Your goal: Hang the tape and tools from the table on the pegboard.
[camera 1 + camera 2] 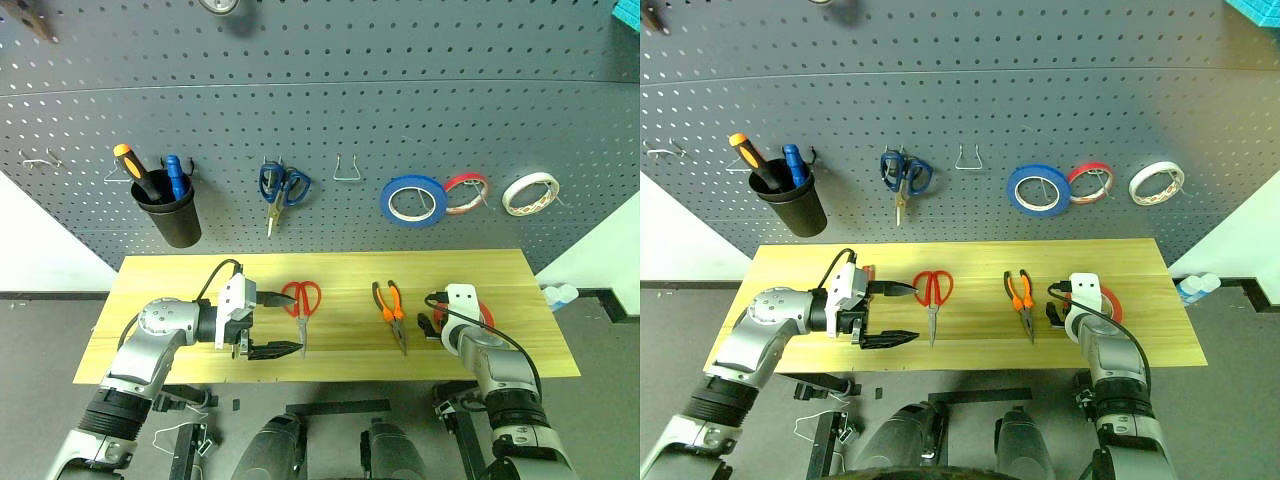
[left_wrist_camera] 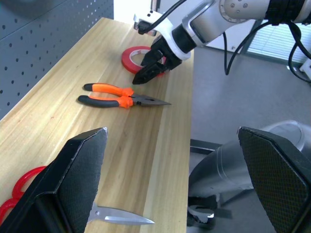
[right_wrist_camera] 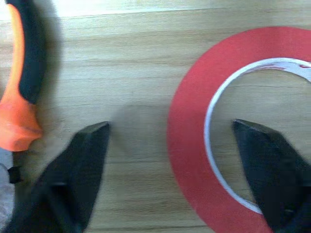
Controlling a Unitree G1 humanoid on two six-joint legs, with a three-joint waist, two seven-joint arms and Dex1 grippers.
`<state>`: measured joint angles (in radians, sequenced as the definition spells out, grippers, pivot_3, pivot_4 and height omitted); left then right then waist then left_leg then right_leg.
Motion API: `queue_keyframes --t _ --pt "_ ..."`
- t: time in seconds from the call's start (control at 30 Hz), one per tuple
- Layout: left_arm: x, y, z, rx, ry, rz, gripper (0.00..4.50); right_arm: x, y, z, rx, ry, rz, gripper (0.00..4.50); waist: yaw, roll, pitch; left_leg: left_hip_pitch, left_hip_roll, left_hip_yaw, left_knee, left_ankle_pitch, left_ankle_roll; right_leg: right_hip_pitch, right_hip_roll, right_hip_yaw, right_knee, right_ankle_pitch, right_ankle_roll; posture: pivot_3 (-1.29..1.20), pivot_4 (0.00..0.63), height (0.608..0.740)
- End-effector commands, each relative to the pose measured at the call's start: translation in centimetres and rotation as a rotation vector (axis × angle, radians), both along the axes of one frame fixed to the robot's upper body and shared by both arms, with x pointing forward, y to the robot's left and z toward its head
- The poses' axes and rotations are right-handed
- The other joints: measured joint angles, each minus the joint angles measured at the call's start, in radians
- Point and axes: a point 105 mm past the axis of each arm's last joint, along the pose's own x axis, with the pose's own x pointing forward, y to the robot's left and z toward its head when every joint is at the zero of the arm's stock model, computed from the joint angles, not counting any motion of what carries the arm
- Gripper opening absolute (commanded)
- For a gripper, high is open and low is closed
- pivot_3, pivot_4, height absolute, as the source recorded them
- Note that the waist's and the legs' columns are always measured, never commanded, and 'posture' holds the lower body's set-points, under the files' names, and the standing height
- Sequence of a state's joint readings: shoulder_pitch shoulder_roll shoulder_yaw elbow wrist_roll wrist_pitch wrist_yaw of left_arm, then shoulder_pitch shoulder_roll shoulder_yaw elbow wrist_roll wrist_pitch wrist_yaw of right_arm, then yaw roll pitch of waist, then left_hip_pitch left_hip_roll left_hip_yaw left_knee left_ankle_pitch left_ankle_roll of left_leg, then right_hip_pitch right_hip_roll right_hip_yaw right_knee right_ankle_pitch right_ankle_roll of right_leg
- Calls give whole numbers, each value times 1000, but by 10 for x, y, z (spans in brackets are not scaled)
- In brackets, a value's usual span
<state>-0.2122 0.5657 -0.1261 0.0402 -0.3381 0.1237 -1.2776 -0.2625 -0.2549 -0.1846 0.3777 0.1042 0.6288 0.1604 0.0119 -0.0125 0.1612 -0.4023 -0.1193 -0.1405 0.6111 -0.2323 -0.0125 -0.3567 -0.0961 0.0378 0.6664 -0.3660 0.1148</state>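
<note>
Left hand [image 1: 272, 322]: hovering over bench [image 1: 150, 275] left part, pointing sideways toward red-handled scissors [image 1: 301, 305], fingers spread wide, holding nothing.
Red-handled scissors: lying flat mid-bench, blades toward front edge, just beside left hand's fingertips.
Pliers [image 1: 391, 308]: orange-and-black handles, lying flat right of scissors, jaws toward front edge.
Right hand [image 2: 151, 67]: tilting down over red tape [image 3: 194, 141], fingers partly spread, one finger [image 3: 265, 165] inside ring, other outside, straddling its wall.
Red tape: thin wide ring, lying flat at bench right end.
</note>
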Motion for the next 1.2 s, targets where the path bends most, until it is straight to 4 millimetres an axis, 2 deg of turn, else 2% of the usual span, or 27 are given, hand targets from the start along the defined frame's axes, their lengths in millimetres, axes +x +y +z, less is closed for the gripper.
queue_keyframes --t 0.03,0.2,0.23,0.27,0.57,0.73,1.07,1.2 --pt "1 -1 12 -15 -44 -11 4500 -8 4 -12 25 44 -3 2685 0 0 0 0 0 0 0 0 0 0 0 0 0 0 0 127 185 740" --pt "1 -1 13 -16 -46 -10 4500 -8 3 -11 20 39 -4 1038 1 0 0 0 0 0 0 0 0 0 0 0 0 0 0 128 186 740" --pt "1 -1 13 -16 -46 -10 4500 -8 3 -10 19 37 -4 778 1 0 0 0 0 0 0 0 0 0 0 0 0 0 0 128 186 740" --pt "1 -1 13 -15 -46 -9 4500 -7 3 -10 19 35 -4 706 1 0 0 0 0 0 0 0 0 0 0 0 0 0 0 128 186 740" --pt "3 -1 12 -16 -48 -5 4500 -6 1 -3 10 13 -3 705 1 1 1 0 0 0 0 0 0 0 0 0 -1 0 0 126 181 740" --pt "5 1 12 -17 -53 4 4500 -9 -1 12 -6 -23 7 705 2 1 2 -2 0 0 -1 0 0 -2 0 0 -1 0 0 118 173 740" --pt "5 6 16 -49 -83 38 4500 -39 1 61 -50 -109 47 705 1 3 2 -7 0 0 0 1 -1 -8 0 0 0 0 0 99 140 740" --pt "4 5 18 -81 -92 44 4500 -54 -2 69 -65 -114 52 705 3 3 2 -7 0 0 0 1 -1 -8 0 0 0 0 0 92 132 740"
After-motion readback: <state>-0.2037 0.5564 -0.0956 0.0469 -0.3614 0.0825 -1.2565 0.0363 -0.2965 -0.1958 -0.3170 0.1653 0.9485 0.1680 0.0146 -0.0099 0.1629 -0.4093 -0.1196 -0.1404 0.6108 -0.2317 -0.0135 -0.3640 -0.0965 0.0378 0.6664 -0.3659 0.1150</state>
